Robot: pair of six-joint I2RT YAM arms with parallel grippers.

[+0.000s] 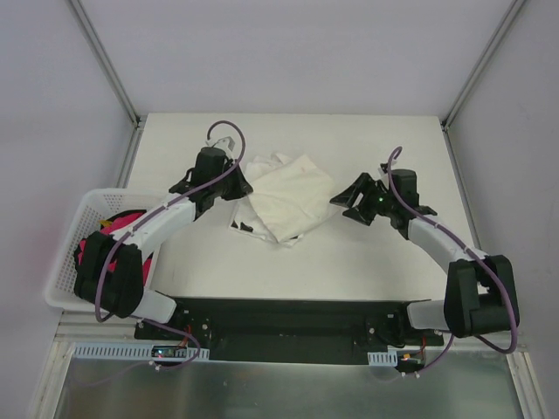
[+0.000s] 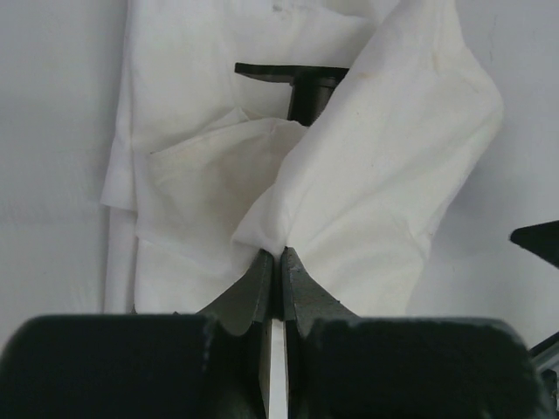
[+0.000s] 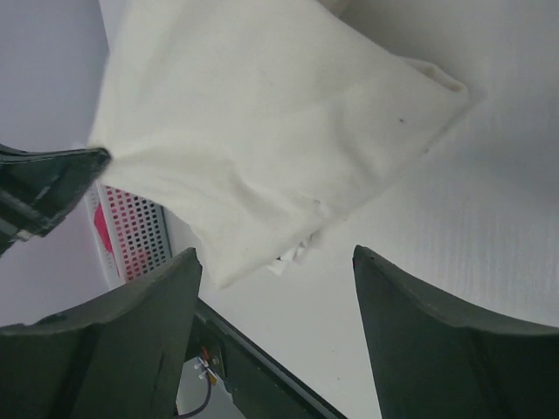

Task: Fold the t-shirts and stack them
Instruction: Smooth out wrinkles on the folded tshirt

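White tabletop [image 1: 349,140] carries two shirts mid-frame: one cream-white t-shirt [image 1: 284,196] bunched over one printed t-shirt [image 1: 247,229] peeking out lower left. The left claw [image 2: 279,262] is clenched on the cream edge; the right claw [image 3: 275,253] gapes released, just right of it.

A white basket [image 1: 63,266] (pink contents [image 1: 86,249] inside) sits beside the table's [image 1: 349,140] left edge.

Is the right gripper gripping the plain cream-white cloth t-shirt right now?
No, the right gripper has its fingers spread open, short of the plain cream-white cloth t-shirt, with nothing pinched between them.
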